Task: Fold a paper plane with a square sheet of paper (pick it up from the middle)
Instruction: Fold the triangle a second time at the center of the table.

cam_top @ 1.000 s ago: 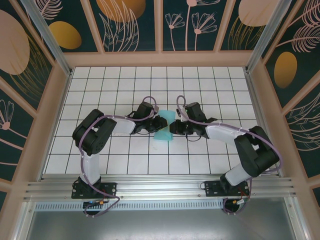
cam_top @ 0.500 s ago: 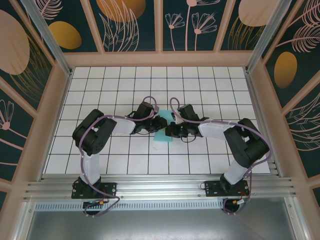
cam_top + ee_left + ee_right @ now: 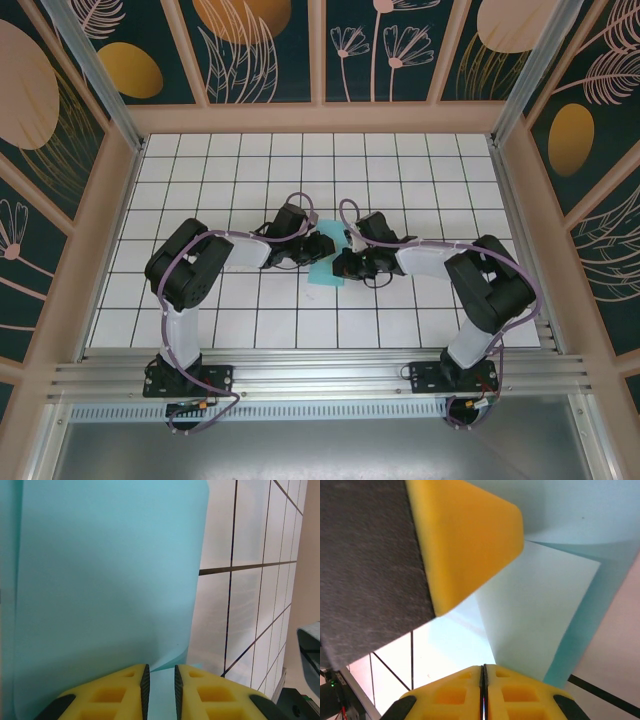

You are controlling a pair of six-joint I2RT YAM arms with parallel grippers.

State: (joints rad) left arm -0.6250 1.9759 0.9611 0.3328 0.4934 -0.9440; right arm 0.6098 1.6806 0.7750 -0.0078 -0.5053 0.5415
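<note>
Centre of the white gridded table (image 3: 420, 170), seen from above: the two arms are reaching inward from either side and meeting over the square sheet of paper (image 3: 323, 272), which is sitting near the middle of the grid, between the two wrists and partly hidden under them. The left gripper (image 3: 161, 672) is holding still at the sheet's left side. In its wrist view its yellow fingers (image 3: 115, 690) are standing a narrow slot apart, and cyan paper is showing in that slot. The rest of the sheet is spreading ahead of the camera as a broad, gently curved plane, with grid tiles showing past its right edge. Whether these pads are actually pinching the paper cannot be told — a gap is showing between them. The right gripper (image 3: 483, 669) is nearly closed, its two yellow pads sitting close together with only a thin gap. A paler flap of the sheet is tapering down to a corner right at these fingertips, though whether that corner is nipped between them cannot be told. Behind the flap a deeper cyan layer is showing — the sheet is lying in more than one layer here. One yellow finger of the left gripper is looming at the upper left of the right wrist view, close beside the paper.
</note>
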